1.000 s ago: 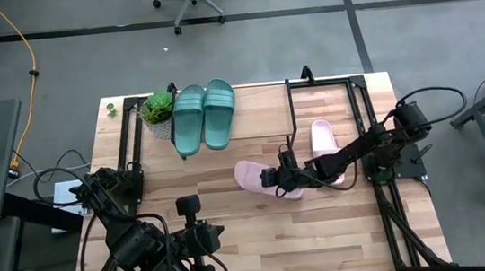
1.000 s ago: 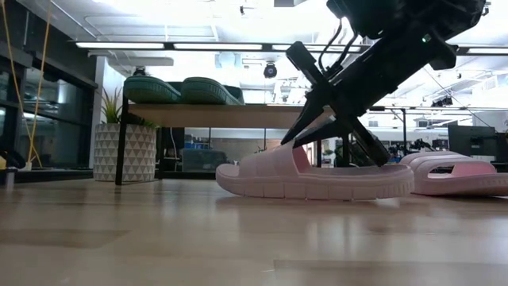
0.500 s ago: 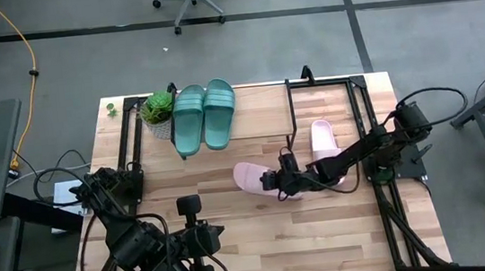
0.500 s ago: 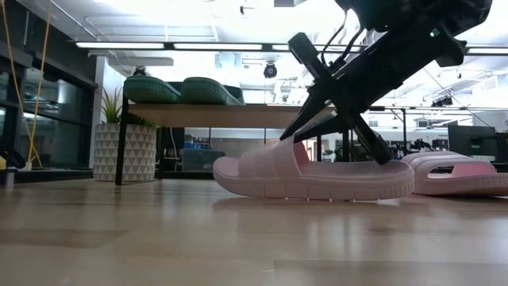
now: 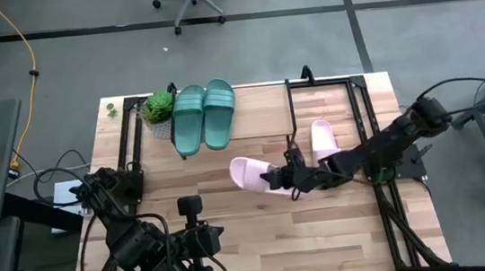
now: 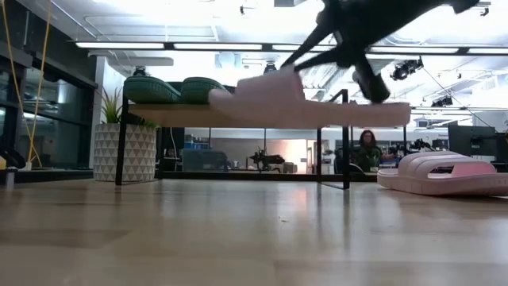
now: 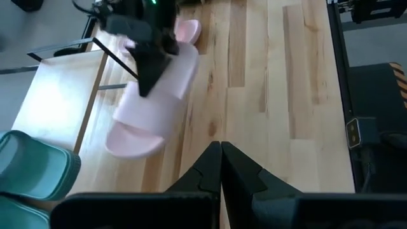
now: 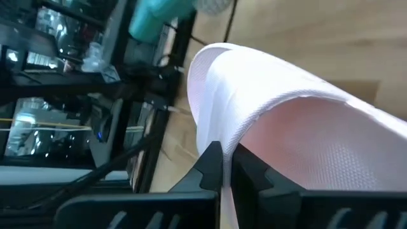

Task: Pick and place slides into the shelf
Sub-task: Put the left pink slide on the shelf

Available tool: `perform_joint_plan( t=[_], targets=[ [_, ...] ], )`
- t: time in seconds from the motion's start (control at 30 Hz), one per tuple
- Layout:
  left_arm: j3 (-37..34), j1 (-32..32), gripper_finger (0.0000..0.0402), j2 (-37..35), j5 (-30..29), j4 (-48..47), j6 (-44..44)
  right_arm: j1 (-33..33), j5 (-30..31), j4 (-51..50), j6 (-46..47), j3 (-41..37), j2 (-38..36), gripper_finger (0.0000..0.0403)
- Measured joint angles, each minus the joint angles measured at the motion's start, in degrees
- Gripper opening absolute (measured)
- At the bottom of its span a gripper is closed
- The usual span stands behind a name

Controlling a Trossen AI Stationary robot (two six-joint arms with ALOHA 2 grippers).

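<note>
My right gripper [image 5: 285, 178] is shut on a pale pink slide [image 5: 248, 170], which hangs over the table's middle at about the height of the shelf top [image 6: 175, 115]. The second pink slide [image 5: 321, 136] lies sole-down on the table to its right. Two dark teal slides [image 5: 204, 115] lie side by side on the shelf [image 5: 262, 111], at its left end. My left gripper [image 5: 189, 206] is shut and empty near the table's near left. My right gripper pinches the pink slide's ribbed strap at its edge [image 8: 213, 137]; the two fingers stand almost together on it. The fingers come slanting down from the table's right. The slide [image 6: 317, 107] is lifted clear of the table, about level, its toe toward the left.
A potted plant [image 5: 159, 111] stands at the shelf's left end beside the teal slides. Black frame rails [image 5: 363, 123] run along both table sides. Bare tabletop [image 5: 271, 232] lies at the near middle. A person [image 6: 367, 144] sits in the room far behind.
My right gripper has lifted the pink slide off the table, up to about the shelf top's height, and carried it a little toward the table's left and far edge. The slide has stayed about level. The other slides have kept still.
</note>
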Motion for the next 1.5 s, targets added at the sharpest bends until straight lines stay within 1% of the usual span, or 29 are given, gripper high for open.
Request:
perform_joint_plan(
  t=[0.3, 0.53, 0.73, 0.9, 1.0, 1.1, 1.23, 1.37, 1.5],
  targets=[
    [0.0, 0.5, 0.0001, -0.6, -0.2, 0.0, 2.8, 2.8, 7.3, -4.7, -2.4, 0.0, -11.4, 0.0000],
    [0.0, 1.7, 0.0001, -2.8, -1.6, 0.0, 6.0, 3.1, 11.8, -4.5, -6.7, 0.0, -18.6, 0.0000],
    [0.0, 4.3, 0.0000, -5.0, -3.0, 0.0, 10.4, 2.9, 16.1, -4.2, -12.2, 0.0, -24.3, 0.0000],
    [0.0, 8.0, 0.0001, -6.4, -3.3, 0.0, 15.0, 2.9, 20.6, -4.2, -15.2, 0.0, -28.1, 0.0000],
    [0.0, 11.0, 0.0000, -7.1, -3.4, 0.0, 17.5, 2.2, 23.1, -4.1, -14.2, 0.0, -29.1, 0.0000],
    [0.0, 14.3, 0.0001, -7.6, -4.5, 0.0, 19.7, 0.6, 24.0, -3.5, -11.2, 0.0, -29.3, 0.0000],
    [0.0, 18.9, 0.0000, -8.1, -6.1, 0.0, 21.9, -3.1, 23.7, -3.2, -7.3, 0.0, -29.3, 0.0000],
    [0.0, 23.5, 0.0001, -8.3, -6.2, 0.0, 23.7, -7.3, 21.9, -0.2, -4.3, 0.0, -29.3, 0.0000],
    [0.0, 28.0, 0.0000, -8.5, -4.5, 0.0, 30.1, -10.6, 22.2, 3.4, -4.1, 0.0, -27.4, 0.0000]
  ],
)
